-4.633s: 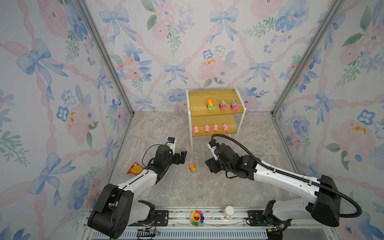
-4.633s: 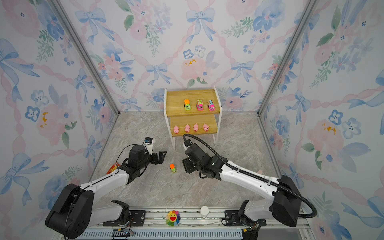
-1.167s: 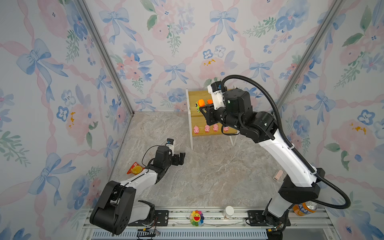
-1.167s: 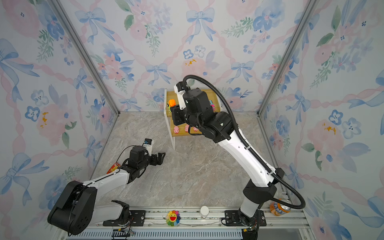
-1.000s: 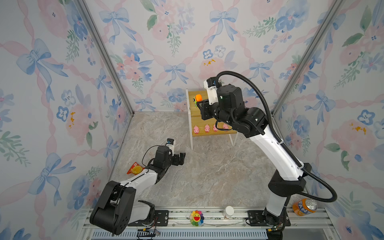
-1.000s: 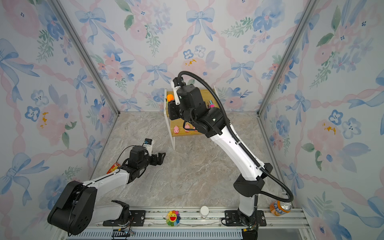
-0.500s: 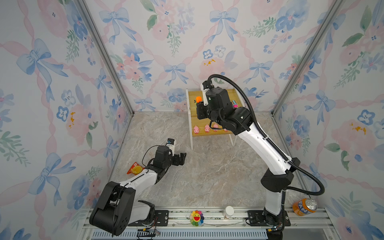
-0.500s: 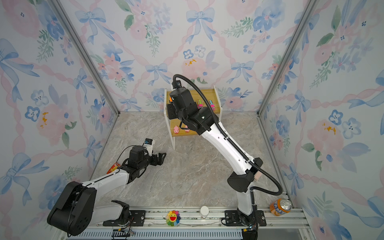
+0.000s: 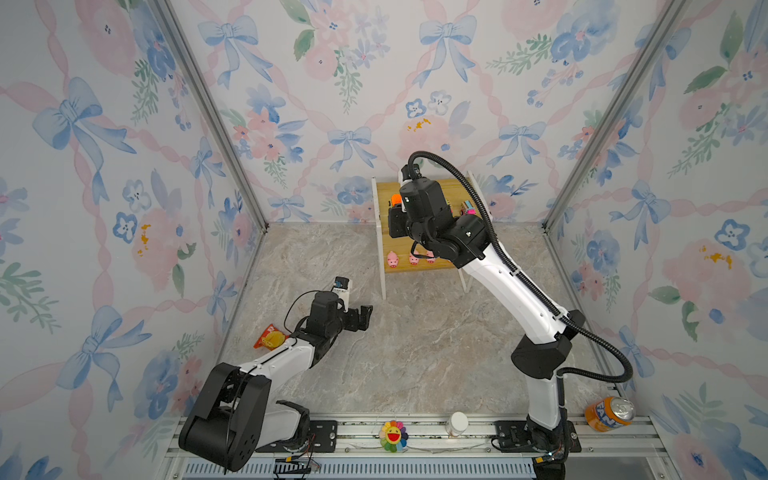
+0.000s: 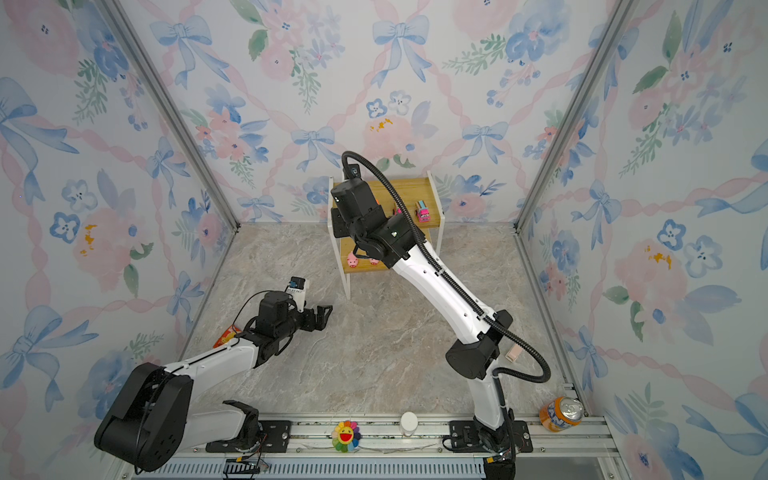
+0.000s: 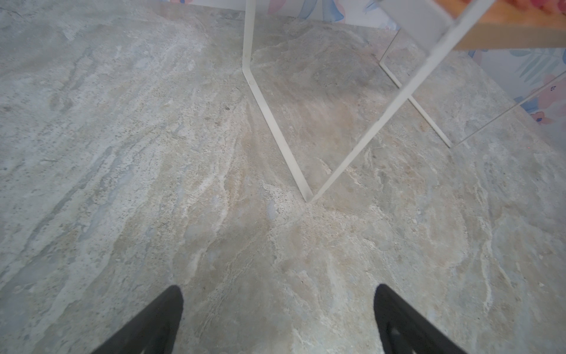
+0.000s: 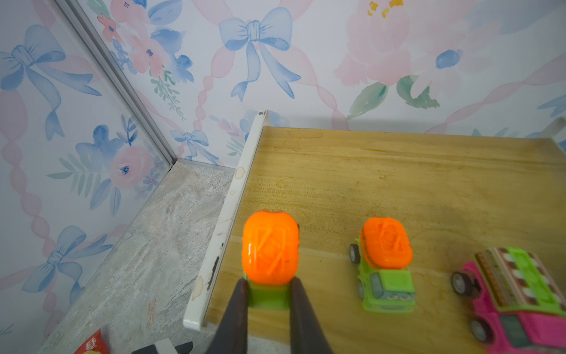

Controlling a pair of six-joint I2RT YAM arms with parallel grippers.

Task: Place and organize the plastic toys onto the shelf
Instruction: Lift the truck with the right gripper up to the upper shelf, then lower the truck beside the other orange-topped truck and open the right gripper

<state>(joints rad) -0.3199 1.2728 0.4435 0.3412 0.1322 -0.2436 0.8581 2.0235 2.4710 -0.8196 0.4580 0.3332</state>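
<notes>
My right gripper (image 12: 269, 285) is shut on a green car with an orange top (image 12: 269, 248), at the left end of the shelf's top board (image 12: 382, 184). Whether its wheels touch the wood I cannot tell. In a top view its orange top (image 9: 395, 200) peeks out beside the wrist. A second green car (image 12: 386, 260) and a pink car (image 12: 514, 294) stand to its right. Pink pigs (image 9: 392, 260) line the lower board (image 9: 415, 272); the arm hides part of that row. My left gripper (image 9: 365, 318) (image 11: 277, 294) is open and empty, low over the floor.
The shelf's white front leg (image 11: 266, 107) stands just beyond the left gripper. An orange-red snack packet (image 9: 269, 336) lies by the left wall. A rainbow flower (image 9: 392, 435), a white cap (image 9: 456, 423) and an orange can (image 9: 609, 413) sit along the front rail.
The green car that lay on the floor is now in my right gripper at the shelf's top board. In the last second the arm swung in behind it. The left arm stayed put.
</notes>
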